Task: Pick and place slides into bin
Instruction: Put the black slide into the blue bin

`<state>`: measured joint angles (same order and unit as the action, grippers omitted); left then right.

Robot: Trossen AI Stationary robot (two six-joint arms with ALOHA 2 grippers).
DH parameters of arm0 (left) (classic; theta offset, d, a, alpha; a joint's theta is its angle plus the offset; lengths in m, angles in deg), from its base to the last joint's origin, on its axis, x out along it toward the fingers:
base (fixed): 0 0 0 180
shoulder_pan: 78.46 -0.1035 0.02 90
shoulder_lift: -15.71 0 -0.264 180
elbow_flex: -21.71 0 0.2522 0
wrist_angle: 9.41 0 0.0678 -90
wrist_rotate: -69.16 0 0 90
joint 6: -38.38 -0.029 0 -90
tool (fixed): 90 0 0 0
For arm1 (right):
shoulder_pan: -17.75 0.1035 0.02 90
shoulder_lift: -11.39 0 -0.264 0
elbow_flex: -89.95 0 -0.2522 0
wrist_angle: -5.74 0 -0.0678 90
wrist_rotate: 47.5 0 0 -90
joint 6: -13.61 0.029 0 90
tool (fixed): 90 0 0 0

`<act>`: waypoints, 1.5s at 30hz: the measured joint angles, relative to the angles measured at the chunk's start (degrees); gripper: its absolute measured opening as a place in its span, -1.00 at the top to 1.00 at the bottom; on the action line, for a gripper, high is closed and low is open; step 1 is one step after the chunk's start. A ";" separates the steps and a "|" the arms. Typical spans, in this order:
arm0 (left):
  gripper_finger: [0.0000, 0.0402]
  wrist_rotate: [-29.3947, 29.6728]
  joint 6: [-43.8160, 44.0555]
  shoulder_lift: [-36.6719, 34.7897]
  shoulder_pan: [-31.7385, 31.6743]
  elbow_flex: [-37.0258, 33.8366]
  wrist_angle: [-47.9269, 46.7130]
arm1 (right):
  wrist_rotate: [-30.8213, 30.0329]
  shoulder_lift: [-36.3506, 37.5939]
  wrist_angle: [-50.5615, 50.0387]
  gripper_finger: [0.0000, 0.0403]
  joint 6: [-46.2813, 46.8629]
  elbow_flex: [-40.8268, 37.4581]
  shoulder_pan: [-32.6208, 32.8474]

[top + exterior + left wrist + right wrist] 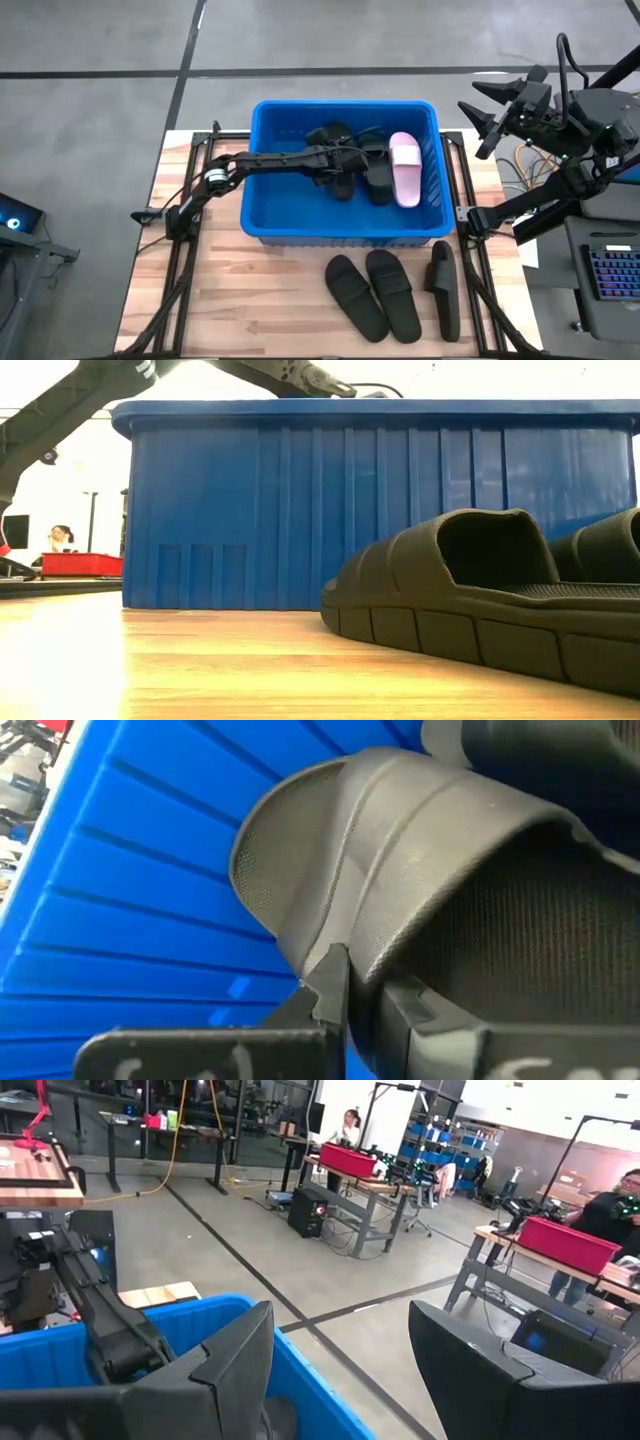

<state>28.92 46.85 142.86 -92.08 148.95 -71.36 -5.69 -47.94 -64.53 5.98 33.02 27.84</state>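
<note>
Left gripper [335, 160], fingers clamped on a black slide [342, 178], hangs inside the bin [262, 170] at frame centre; right gripper [495, 115], fingers apart, waits upper right; three slides [392, 292] lie lower centre, long axes roughly vertical, nearer the right arm.

The left arm [270, 160] and three slides crowd the middle and right of the bin [262, 215], leaving its left part bare. Three black slides [390, 290] block the table [250, 300] in front of the bin, toward the right; the wood to their left lies open.
</note>
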 joint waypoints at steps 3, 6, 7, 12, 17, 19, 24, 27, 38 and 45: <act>0.99 -2.22 0.03 0.00 0.06 -0.08 0.41 | 0.00 0.04 0.00 -0.11 0.03 0.00 0.00; 0.99 -3.81 0.20 0.58 0.19 -0.19 1.02 | 0.00 0.04 0.00 -0.11 0.05 0.00 0.00; 0.99 -4.72 0.22 0.88 0.17 -0.24 0.64 | 0.00 0.06 0.00 -0.11 0.03 0.00 0.00; 0.99 -6.27 0.16 1.33 0.35 -0.47 -1.89 | 0.04 0.01 -0.20 -0.11 0.05 0.00 0.02; 0.99 -5.19 0.23 1.40 0.44 -0.50 0.08 | 0.06 0.01 -0.20 -0.11 0.03 0.00 0.02; 0.99 -5.05 0.23 1.40 0.34 -0.50 1.33 | 0.06 0.02 -0.20 -0.11 0.01 0.00 0.02; 0.99 -4.45 -0.56 1.40 -0.05 -2.78 4.83 | 0.06 0.04 -0.20 -0.11 0.03 0.00 0.02; 0.99 -4.23 -0.88 1.40 -0.37 -5.43 6.04 | 0.07 0.04 -0.20 -0.11 -0.01 0.00 0.02; 0.99 -0.17 -4.60 1.74 -0.52 -8.92 17.58 | 0.07 0.04 -0.20 -0.11 -0.38 0.00 0.02; 0.99 0.02 -4.63 3.69 -0.43 -8.67 18.29 | 0.11 0.01 -0.17 -0.11 -0.36 0.00 0.02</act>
<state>28.94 42.22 146.55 -92.51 140.28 -53.08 -5.58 -47.92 -64.71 5.62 33.02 27.86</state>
